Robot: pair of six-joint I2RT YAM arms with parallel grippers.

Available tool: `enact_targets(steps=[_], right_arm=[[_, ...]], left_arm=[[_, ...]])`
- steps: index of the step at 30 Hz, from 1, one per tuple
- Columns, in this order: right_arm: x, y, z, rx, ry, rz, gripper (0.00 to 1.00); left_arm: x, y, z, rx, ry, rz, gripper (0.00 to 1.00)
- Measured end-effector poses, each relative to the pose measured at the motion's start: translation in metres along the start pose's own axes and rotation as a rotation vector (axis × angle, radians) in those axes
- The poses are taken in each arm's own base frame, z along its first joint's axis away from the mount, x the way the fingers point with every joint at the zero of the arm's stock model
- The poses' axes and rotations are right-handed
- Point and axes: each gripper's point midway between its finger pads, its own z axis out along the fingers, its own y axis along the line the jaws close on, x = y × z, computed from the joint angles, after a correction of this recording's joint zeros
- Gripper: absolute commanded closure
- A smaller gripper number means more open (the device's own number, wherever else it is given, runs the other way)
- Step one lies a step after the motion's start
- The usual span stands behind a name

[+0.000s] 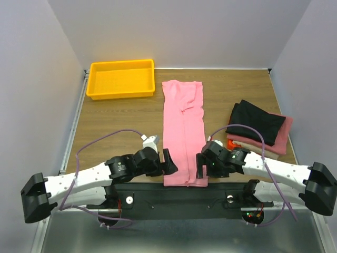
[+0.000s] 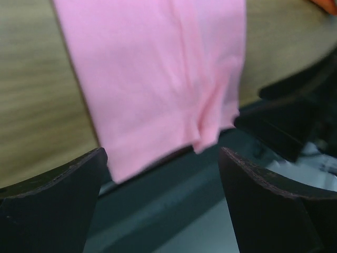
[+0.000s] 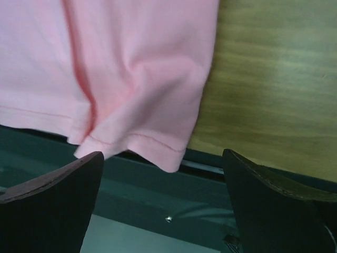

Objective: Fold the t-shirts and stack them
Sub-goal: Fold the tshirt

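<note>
Both spread wide and empty, the left gripper [image 1: 170,162] and right gripper [image 1: 201,164] flank the near hem of the long pink cloth shirt [image 1: 183,126] folded into a strip.

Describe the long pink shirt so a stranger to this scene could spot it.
On the brown wooden table, look down the middle. The pink cloth shirt lies there, folded into a long narrow strip, its hem overhanging the near edge. Unlike the black-topped stack of folded shirts on the right, it lies alone.
</note>
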Motion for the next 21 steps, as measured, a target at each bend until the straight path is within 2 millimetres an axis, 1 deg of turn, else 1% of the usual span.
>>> enact_targets(steps=[1, 3, 5, 6, 8, 10, 11, 12, 17, 18, 21], right_arm=[[0.005, -0.002, 0.002, 0.005, 0.022, 0.003, 0.0], [0.017, -0.006, 0.005, 0.009, 0.071, 0.009, 0.0], [0.028, -0.011, 0.008, 0.018, 0.113, 0.019, 0.01], [0.034, -0.014, 0.009, 0.023, 0.133, 0.026, 0.02], [0.04, -0.017, 0.009, 0.026, 0.154, 0.035, 0.05], [0.044, -0.017, 0.009, 0.017, 0.168, 0.045, 0.1], [0.046, -0.017, 0.007, 0.006, 0.174, 0.047, 0.13], [0.046, -0.015, 0.006, -0.003, 0.177, 0.05, 0.18], [0.048, -0.009, 0.004, -0.034, 0.189, 0.056, 0.32], [0.048, -0.008, 0.005, -0.037, 0.19, 0.055, 0.37], [0.047, -0.005, 0.008, -0.044, 0.195, 0.058, 0.44]], left_arm=[[0.007, -0.008, -0.008, 0.036, 0.018, -0.009, 0.03], [0.017, -0.013, -0.013, 0.069, 0.05, -0.023, 0.05], [0.036, -0.002, -0.012, 0.053, 0.111, -0.035, 0.1], [0.042, 0.003, -0.011, 0.042, 0.132, -0.037, 0.12], [0.06, 0.021, -0.006, -0.02, 0.196, -0.037, 0.15], [0.07, 0.033, -0.005, -0.066, 0.233, -0.035, 0.15], [0.073, 0.037, -0.004, -0.081, 0.243, -0.035, 0.19], [0.073, 0.038, -0.004, -0.083, 0.246, -0.036, 0.2], [0.079, 0.042, -0.001, -0.105, 0.274, -0.034, 0.34], [0.081, 0.044, 0.0, -0.116, 0.28, -0.033, 0.37], [0.083, 0.047, 0.003, -0.129, 0.289, -0.03, 0.43]])
